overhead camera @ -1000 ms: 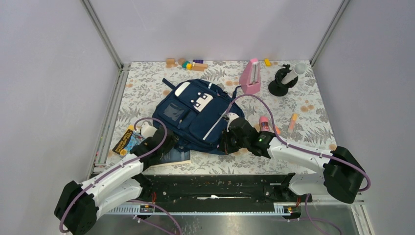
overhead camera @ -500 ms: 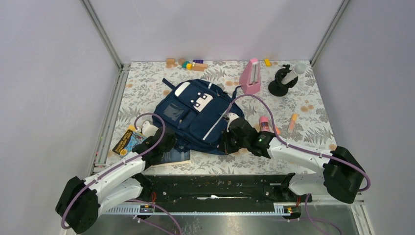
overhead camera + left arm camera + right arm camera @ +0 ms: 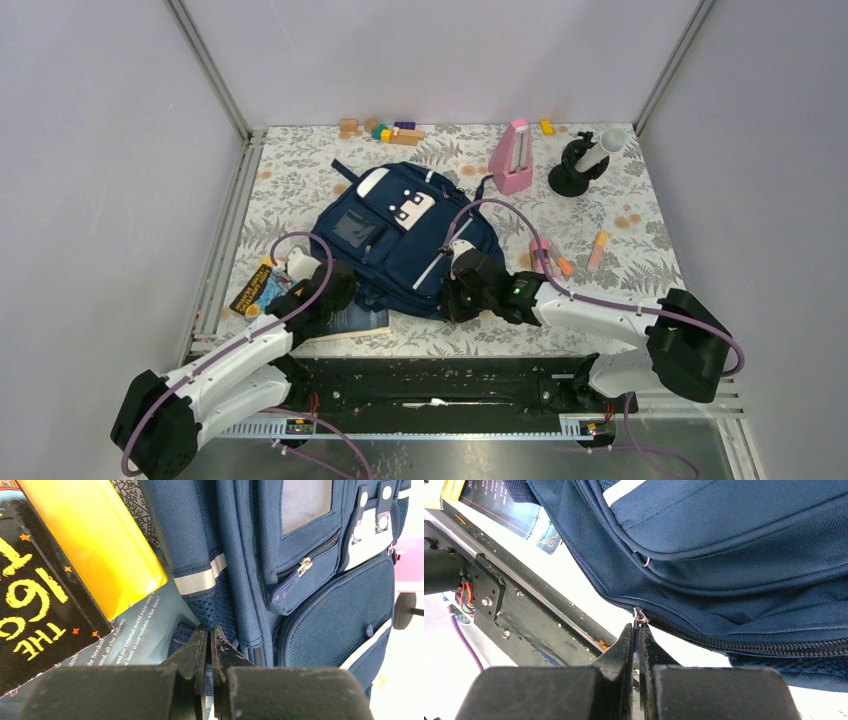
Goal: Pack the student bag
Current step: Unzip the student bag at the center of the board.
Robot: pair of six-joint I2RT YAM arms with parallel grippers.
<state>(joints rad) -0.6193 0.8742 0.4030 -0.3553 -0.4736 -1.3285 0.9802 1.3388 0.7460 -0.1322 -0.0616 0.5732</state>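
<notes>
The student bag (image 3: 400,235), navy with white stripes and a white patch, lies flat in the middle of the table. My left gripper (image 3: 342,292) is at its lower left corner, shut on a fold of blue mesh fabric (image 3: 216,611) of the bag (image 3: 320,615); the gripper (image 3: 210,631) has its tips pressed together. My right gripper (image 3: 452,298) is at the bag's near edge, and in the wrist view this gripper (image 3: 637,629) is shut on the zipper pull (image 3: 639,616) of the long zipper along the bag's (image 3: 734,535) side.
A yellow and black book (image 3: 258,290) and a grey-blue book (image 3: 358,320) lie by the bag's left corner, partly under it. A pink box (image 3: 512,158), a black stand (image 3: 580,165), wooden blocks (image 3: 392,131), and pink (image 3: 540,250) and orange (image 3: 598,248) markers lie further back and right.
The left gripper has closed on the bag's mesh fabric. The right gripper has moved only a little at the bag's near edge with the zipper pull in it.
</notes>
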